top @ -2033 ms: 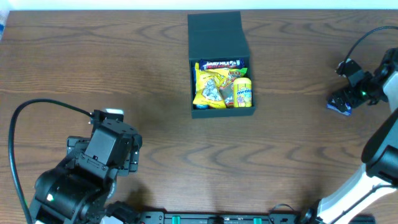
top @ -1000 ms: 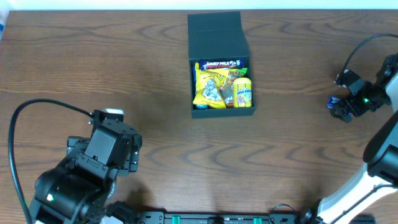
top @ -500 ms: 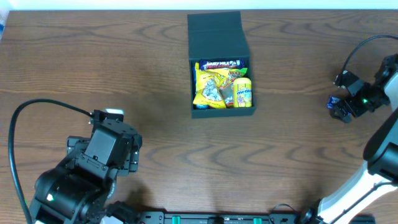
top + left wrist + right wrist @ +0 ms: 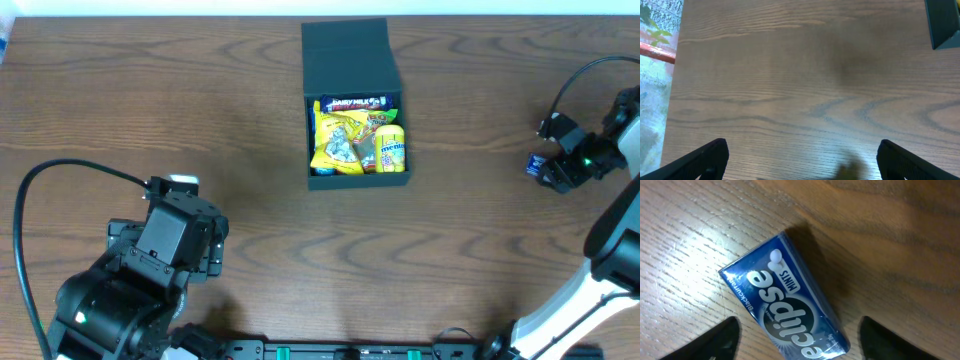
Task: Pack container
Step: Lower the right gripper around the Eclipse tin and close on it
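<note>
Open container [image 4: 358, 181] at the far middle of the table [image 4: 180, 90], right gripper [image 4: 801, 341] set over a mint pack.

The dark teal container is seen with its lid [image 4: 345, 48] folded back away from the arms, and it is filled with snack packets [image 4: 340, 140], mostly yellow. Well to its right, near the table edge, a blue Eclipse mint pack [image 4: 785, 305] is lain flat on the wood; it is straddled by the right gripper, whose fingers are held apart on either side of it, no clamping being visible. The left gripper [image 4: 801, 159] is held wide apart over bare wood at the near left, well away from the container.
</note>
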`<state>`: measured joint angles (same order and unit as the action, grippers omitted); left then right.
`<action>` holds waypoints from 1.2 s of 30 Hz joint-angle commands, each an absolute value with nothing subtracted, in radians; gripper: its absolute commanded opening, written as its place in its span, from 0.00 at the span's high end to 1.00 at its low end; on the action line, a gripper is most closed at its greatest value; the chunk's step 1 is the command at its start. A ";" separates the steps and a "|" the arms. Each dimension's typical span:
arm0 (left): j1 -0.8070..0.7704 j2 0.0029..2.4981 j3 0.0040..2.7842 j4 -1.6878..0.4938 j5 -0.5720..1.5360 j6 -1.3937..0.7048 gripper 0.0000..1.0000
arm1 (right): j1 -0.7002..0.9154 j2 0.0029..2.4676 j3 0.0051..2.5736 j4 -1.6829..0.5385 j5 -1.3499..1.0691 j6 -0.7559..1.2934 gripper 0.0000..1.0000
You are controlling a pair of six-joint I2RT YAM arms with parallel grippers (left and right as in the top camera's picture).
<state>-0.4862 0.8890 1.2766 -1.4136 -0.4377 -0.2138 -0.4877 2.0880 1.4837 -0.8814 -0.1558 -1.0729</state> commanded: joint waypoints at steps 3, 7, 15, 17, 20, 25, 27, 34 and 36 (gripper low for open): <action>-0.483 0.888 1.278 -1.417 -0.451 -0.232 0.05 | -0.484 2.115 1.501 -0.883 -0.153 -1.078 0.28; -0.483 0.888 1.278 -1.417 -0.451 -0.232 0.05 | -0.484 2.115 1.498 -0.883 -0.152 -1.078 0.26; -0.483 0.888 1.278 -1.417 -0.451 -0.232 0.04 | -0.483 2.140 1.497 -0.881 -0.120 -1.078 0.25; -0.483 0.888 1.278 -1.417 -0.451 -0.232 0.05 | -0.483 2.140 1.497 -0.876 -0.120 -1.078 0.29; -0.483 0.888 1.278 -1.417 -0.451 -0.232 0.05 | -0.483 2.140 1.497 -0.875 -0.120 -1.078 0.30; -0.483 0.888 1.278 -1.417 -0.451 -0.232 0.05 | -0.483 2.140 1.497 -0.873 -0.120 -1.078 0.32; -0.483 0.888 1.278 -1.417 -0.451 -0.232 0.04 | -0.483 2.140 1.497 -0.871 -0.120 -1.078 0.37; -0.483 0.888 1.278 -1.417 -0.451 -0.232 0.05 | -0.483 2.140 1.497 -0.864 -0.120 -1.078 0.43; -0.483 0.888 1.278 -1.417 -0.451 -0.232 0.04 | -0.483 2.140 1.497 -0.863 -0.120 -1.078 0.44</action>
